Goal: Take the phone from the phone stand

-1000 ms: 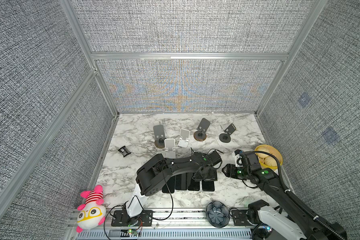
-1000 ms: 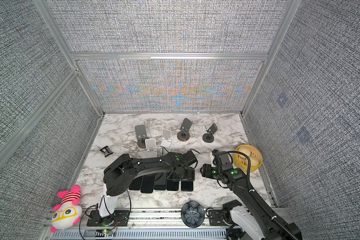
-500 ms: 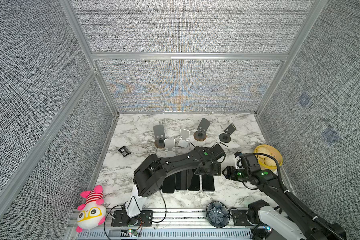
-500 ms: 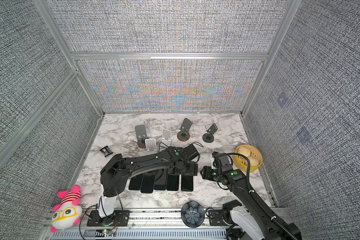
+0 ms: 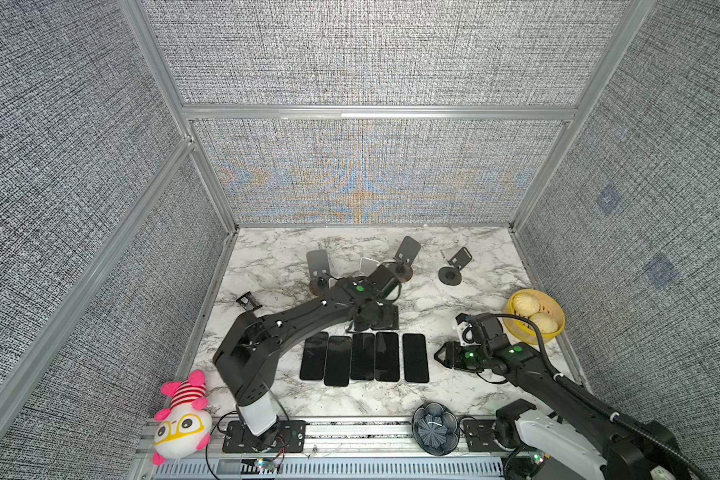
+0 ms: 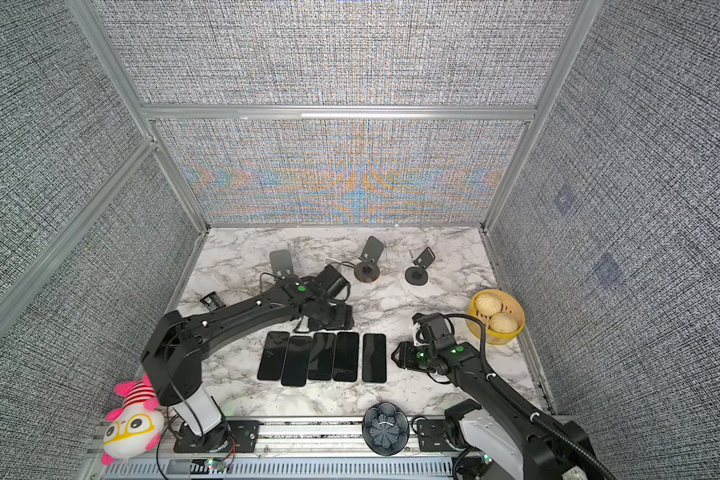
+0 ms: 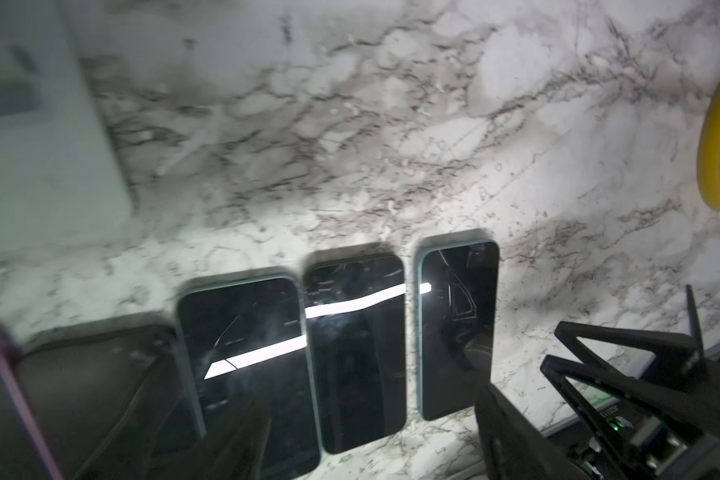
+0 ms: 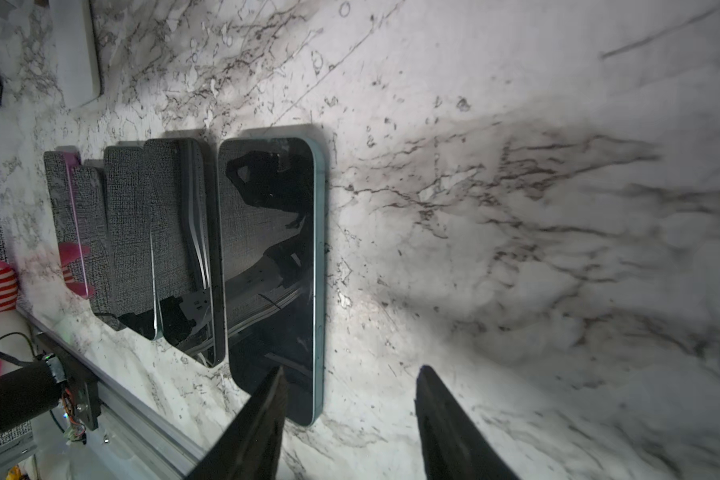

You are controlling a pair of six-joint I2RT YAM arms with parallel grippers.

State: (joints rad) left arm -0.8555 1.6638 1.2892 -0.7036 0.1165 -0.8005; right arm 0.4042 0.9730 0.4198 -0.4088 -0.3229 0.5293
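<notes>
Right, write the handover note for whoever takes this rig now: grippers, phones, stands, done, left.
Grippers: left gripper open, empty, near the row's far end; right gripper open, empty, low beside the rightmost phone.
Things: five phones lie flat, side by side, on the marble table.
Stands: grey stand, white stand, brown-based stand and black stand at the back hold no phone; the left arm hides ground near them.
Done: every visible stand is empty.
Left: likely check behind the arm, then retract both.
</notes>
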